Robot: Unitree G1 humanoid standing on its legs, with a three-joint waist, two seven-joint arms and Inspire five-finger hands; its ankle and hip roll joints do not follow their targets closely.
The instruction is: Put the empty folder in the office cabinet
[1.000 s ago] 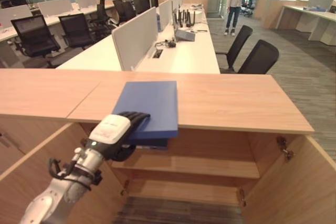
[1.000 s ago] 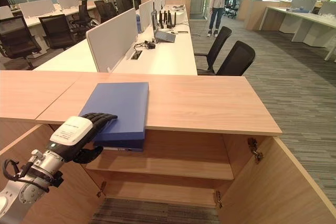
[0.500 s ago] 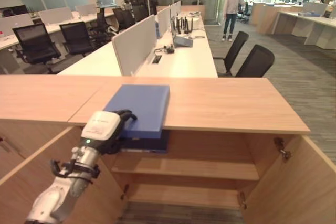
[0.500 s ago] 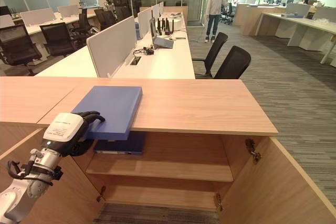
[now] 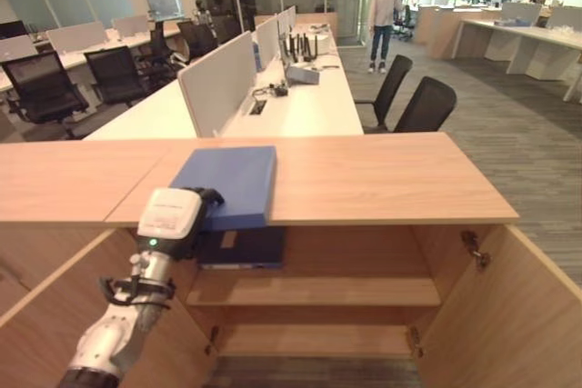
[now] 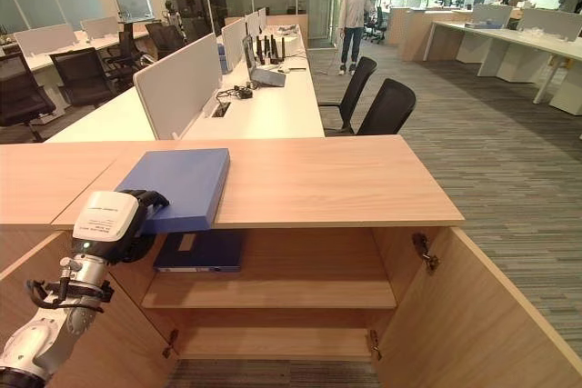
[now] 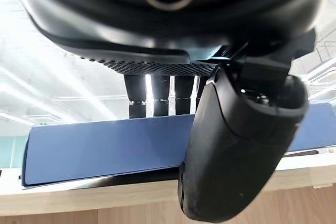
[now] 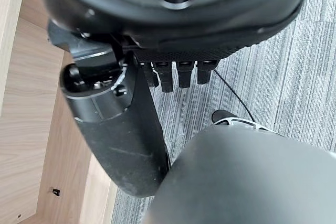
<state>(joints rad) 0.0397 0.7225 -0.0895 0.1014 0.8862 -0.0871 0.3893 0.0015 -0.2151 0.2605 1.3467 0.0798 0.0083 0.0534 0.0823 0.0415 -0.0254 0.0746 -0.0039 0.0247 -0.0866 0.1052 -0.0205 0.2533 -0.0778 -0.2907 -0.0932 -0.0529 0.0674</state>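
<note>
A blue folder (image 5: 232, 184) lies flat on the wooden cabinet top (image 5: 382, 179), its near edge just past the front lip. My left hand (image 5: 173, 220) is at the folder's near left corner, with fingers curled over the top and the thumb (image 7: 236, 145) beneath, pinching it. In the left wrist view the folder (image 7: 105, 148) runs as a blue band past the fingers. The cabinet stands open below, with an upper shelf (image 5: 346, 290) inside. My right hand (image 8: 121, 124) hangs over grey carpet, fingers relaxed and holding nothing.
A darker blue folder (image 5: 241, 247) with a pale label lies on the upper shelf under the overhang. Both cabinet doors swing out towards me, left (image 5: 36, 315) and right (image 5: 509, 315). Beyond are desks, black chairs (image 5: 427, 104) and a standing person (image 5: 382, 2).
The whole view has turned slightly to the right. My left hand's fingers reach less far over the folder and now sit at its near left corner; the folder seems to overhang the lip less.
</note>
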